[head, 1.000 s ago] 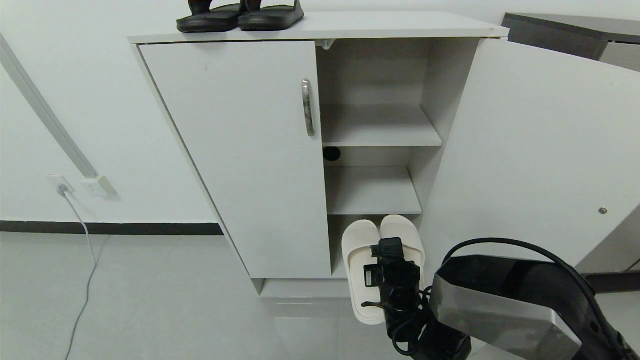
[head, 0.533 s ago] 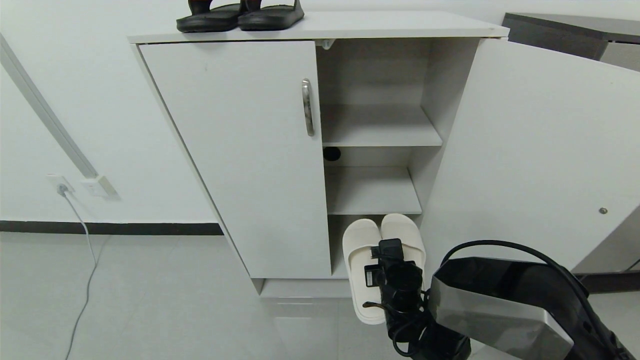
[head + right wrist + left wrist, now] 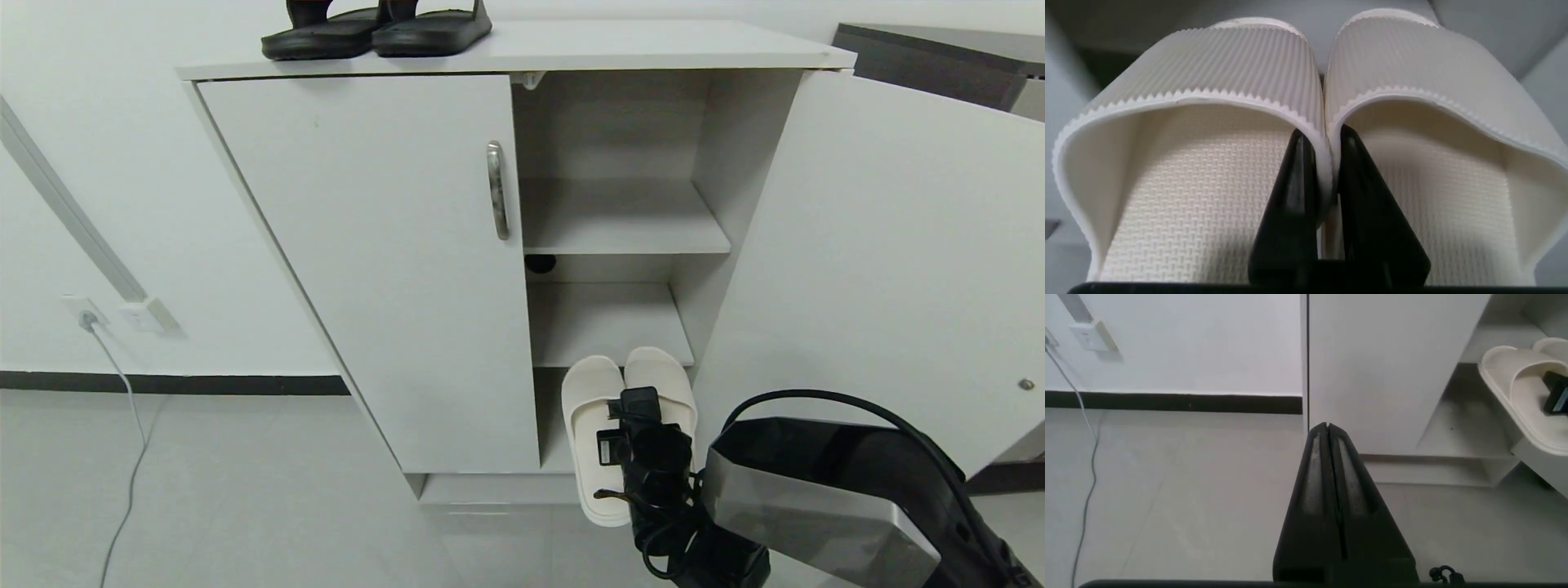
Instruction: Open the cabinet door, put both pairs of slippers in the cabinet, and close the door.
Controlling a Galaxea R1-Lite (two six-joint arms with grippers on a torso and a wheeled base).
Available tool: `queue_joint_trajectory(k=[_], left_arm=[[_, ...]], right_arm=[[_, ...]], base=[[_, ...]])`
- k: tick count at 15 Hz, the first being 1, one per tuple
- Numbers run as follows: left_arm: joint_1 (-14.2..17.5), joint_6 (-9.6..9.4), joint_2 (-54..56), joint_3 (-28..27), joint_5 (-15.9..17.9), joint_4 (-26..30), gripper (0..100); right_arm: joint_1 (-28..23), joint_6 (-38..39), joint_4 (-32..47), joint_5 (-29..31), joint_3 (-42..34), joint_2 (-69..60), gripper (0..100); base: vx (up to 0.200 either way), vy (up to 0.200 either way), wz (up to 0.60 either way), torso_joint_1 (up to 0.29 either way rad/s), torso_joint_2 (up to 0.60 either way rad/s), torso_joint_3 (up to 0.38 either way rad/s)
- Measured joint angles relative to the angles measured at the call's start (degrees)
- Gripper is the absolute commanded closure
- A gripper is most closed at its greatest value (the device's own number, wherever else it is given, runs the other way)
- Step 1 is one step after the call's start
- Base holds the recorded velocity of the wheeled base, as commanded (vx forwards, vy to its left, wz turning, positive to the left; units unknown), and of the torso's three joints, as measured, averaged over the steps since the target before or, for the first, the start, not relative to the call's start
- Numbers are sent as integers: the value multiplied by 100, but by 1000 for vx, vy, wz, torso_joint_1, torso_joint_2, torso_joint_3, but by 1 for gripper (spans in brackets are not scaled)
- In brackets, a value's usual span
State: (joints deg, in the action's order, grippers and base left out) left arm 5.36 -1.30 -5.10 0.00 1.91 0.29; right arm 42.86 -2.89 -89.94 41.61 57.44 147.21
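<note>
White two-door cabinet [image 3: 653, 41] seen from the head view, standing on a tiled floor [image 3: 204, 490] against a white wall. The left door [image 3: 384, 269], with a vertical metal handle [image 3: 495, 190] at its inner edge, is shut; the right door [image 3: 882, 261] is swung wide open, exposing an upper shelf [image 3: 620, 216], a middle shelf [image 3: 608, 322] and a bottom compartment below it. The black slippers [image 3: 375, 33] lie side by side on the cabinet top, near its left end. The white slippers [image 3: 592, 408] are held together as a pair by the right claw [image 3: 641, 408]: toes at the mouth of the bottom compartment, just under the middle shelf, heels projecting out over the floor; whether the toes touch the bottom board cannot be told. In the right wrist view, the right claw [image 3: 1325, 159] has one finger inside each slipper and is closed to a narrow gap, pinching the two adjoining strap edges of the white slippers [image 3: 1208, 106] between them. In the left wrist view, the left claw [image 3: 1327, 429] has its fingers pressed fully together with nothing between them, and hangs above the floor in front of the shut door, with the white slippers [image 3: 1515, 371] off to one side. A wall socket [image 3: 82, 310] with a cable [image 3: 122, 457] running down to the floor lies to the left of the cabinet.
</note>
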Motion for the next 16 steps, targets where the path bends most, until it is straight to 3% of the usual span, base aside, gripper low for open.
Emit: queue_joint_trajectory(k=[5, 10, 13, 16], left_arm=[[4, 2, 0, 0, 0, -5, 100], [4, 7, 0, 0, 2, -2, 100], [4, 9, 0, 0, 2, -5, 100], [4, 9, 0, 0, 0, -2, 100]], right_arm=[[-9, 0, -5, -1, -6, -35, 100], [-133, -4, 63, -127, 29, -38, 100], [-318, 82, 594, -208, 411, -38, 100], [-483, 422, 1708, -513, 1232, -33, 100]], base=[[200, 0, 0, 3, 1, 2], [0, 0, 0, 0, 0, 0], [0, 0, 0, 0, 0, 0], [0, 0, 0, 0, 0, 0]])
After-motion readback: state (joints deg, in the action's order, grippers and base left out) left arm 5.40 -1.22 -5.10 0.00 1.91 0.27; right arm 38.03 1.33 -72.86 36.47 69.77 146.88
